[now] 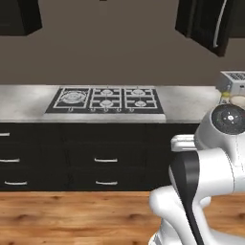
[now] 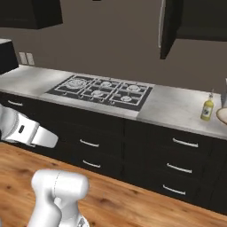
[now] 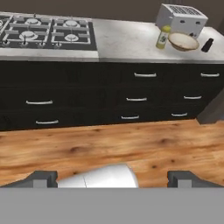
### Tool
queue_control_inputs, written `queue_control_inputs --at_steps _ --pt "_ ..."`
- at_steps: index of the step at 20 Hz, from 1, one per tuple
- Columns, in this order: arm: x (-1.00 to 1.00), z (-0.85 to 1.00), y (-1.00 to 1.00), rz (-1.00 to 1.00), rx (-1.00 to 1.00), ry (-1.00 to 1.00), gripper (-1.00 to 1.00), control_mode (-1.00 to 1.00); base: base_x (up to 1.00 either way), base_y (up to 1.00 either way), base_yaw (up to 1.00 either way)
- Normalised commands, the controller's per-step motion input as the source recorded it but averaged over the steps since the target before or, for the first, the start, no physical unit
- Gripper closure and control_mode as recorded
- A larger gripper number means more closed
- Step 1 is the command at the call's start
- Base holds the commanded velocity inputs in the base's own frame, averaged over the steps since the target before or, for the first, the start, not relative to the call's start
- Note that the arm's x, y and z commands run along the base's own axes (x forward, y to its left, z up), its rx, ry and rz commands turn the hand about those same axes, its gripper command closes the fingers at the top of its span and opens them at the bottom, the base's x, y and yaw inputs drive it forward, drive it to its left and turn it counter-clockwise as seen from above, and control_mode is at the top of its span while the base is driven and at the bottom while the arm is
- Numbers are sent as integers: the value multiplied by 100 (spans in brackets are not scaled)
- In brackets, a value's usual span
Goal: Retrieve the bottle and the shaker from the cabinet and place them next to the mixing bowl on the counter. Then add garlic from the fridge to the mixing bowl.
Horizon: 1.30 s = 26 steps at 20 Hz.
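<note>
A yellow bottle (image 3: 163, 37) stands on the grey counter (image 3: 127, 41), just left of the tan mixing bowl (image 3: 183, 41). A small dark shaker (image 3: 207, 45) is on the bowl's right side. The right base view shows the bottle (image 2: 206, 107) and the bowl's (image 2: 222, 115) rim at the far right. My gripper (image 3: 113, 179) hangs open over the wooden floor, well short of the counter, with nothing between its fingertips (image 3: 41, 178). An upper cabinet door (image 2: 165, 26) stands open above the counter. The garlic and the fridge are out of view.
A gas stove (image 1: 106, 99) is set into the counter on the left. A white toaster (image 3: 181, 17) stands behind the bowl. Dark drawers (image 3: 135, 87) with metal handles run under the counter. Wooden floor (image 3: 109, 144) lies between me and the drawers.
</note>
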Motion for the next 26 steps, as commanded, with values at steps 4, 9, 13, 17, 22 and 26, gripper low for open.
queue_control_inputs --at_steps 4,9,13,17,22,26 --pt "0 0 0 0 0 0 -100 100 -2 70 32" --pt "0 0 0 0 0 0 -100 100 -2 72 32" --pt "0 0 0 0 0 0 -100 100 -4 63 33" --pt "0 0 0 0 0 0 -100 100 -15 42 32" --pt "0 0 0 0 0 0 -100 100 -23 14 33" --pt "0 0 0 0 0 0 -100 100 -17 4 36"
